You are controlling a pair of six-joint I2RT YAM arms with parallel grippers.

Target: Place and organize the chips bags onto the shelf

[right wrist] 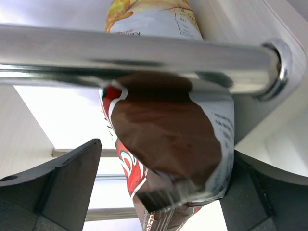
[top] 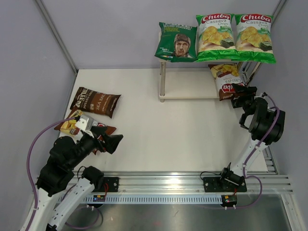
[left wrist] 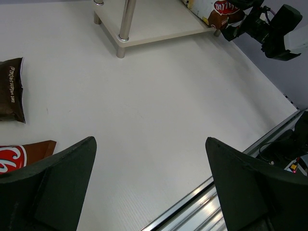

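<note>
The shelf stands at the back right. Its top tier holds the dark green REAL bag and two green-white Chuba bags. A brown Chuba bag lies on the lower tier's right end. My right gripper is open around its near end; in the right wrist view the bag hangs between the fingers under a metal rail. My left gripper is open and empty above the second brown Chuba bag. The Sea Salt bag lies behind it.
Grey enclosure walls close in the table on the left, back and right. A metal rail with both arm bases runs along the near edge. The left wrist view shows bare white table between my left gripper and the shelf leg.
</note>
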